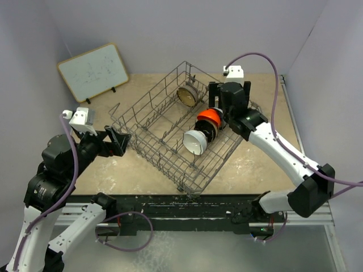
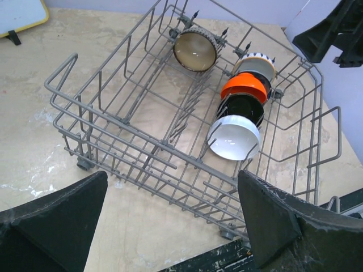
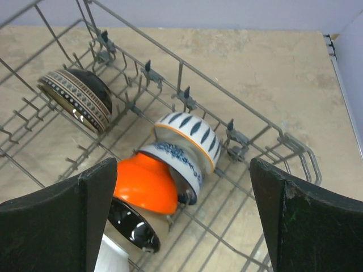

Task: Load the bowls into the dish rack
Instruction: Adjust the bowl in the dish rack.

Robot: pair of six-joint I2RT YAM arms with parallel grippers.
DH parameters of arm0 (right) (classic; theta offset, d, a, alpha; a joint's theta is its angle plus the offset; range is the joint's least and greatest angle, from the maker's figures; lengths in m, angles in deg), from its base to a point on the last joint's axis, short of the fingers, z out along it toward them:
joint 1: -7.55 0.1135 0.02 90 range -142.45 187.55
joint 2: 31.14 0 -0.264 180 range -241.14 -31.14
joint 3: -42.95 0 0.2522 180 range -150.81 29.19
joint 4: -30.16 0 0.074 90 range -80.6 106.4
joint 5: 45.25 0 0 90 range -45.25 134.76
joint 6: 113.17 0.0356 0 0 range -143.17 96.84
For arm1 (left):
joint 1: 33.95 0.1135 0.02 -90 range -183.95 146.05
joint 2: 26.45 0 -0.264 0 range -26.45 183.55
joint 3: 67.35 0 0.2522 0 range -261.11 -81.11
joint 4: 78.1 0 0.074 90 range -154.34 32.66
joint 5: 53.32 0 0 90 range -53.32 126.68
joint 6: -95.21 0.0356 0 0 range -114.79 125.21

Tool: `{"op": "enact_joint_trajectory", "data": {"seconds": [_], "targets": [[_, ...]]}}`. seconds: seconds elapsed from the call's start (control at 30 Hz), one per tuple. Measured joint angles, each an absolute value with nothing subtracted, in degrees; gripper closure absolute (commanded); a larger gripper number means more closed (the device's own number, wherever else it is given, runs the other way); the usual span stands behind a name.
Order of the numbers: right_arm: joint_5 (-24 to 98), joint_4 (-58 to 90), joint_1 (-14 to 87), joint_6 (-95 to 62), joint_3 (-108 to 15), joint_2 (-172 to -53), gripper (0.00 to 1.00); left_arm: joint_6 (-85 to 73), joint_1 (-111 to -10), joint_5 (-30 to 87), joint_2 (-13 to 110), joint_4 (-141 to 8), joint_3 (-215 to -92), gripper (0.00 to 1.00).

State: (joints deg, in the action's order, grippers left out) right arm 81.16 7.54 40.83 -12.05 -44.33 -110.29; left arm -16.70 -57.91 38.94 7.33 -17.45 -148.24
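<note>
The grey wire dish rack [image 1: 193, 182] [image 2: 142, 139] [image 3: 187, 93] sits slantwise mid-table with several bowls on edge in it. A row holds the white bowl [image 1: 194, 141] [image 2: 233, 139], the black one [image 2: 243, 107] [image 3: 131, 229], the orange one [image 1: 209, 117] [image 2: 245, 86] [image 3: 142, 181] and two blue-and-white patterned bowls [image 3: 190, 136] [image 3: 176, 161]. A brown bowl with a cream inside [image 1: 186, 95] [image 2: 194, 50] [image 3: 76, 99] stands apart at the far end. My right gripper [image 1: 228, 96] [image 3: 182, 161] hangs open above the row's patterned end, holding nothing. My left gripper [image 1: 120, 141] [image 2: 171, 174] is open and empty beside the rack's left side.
A white board with a yellow frame [image 1: 93, 71] [image 2: 20, 14] leans at the back left. Purple walls close the table on three sides. The black rail of the arm bases [image 1: 181, 207] runs along the near edge.
</note>
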Motion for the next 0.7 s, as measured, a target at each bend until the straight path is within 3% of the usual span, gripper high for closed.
{"op": "enact_joint_trajectory", "data": {"seconds": [0.7], "targets": [[69.18,7.25,40.56,-8.53,-37.38,-104.67,0.0,-16.81,-57.91,39.99,8.29,-15.15,-148.4,0.01]]}}
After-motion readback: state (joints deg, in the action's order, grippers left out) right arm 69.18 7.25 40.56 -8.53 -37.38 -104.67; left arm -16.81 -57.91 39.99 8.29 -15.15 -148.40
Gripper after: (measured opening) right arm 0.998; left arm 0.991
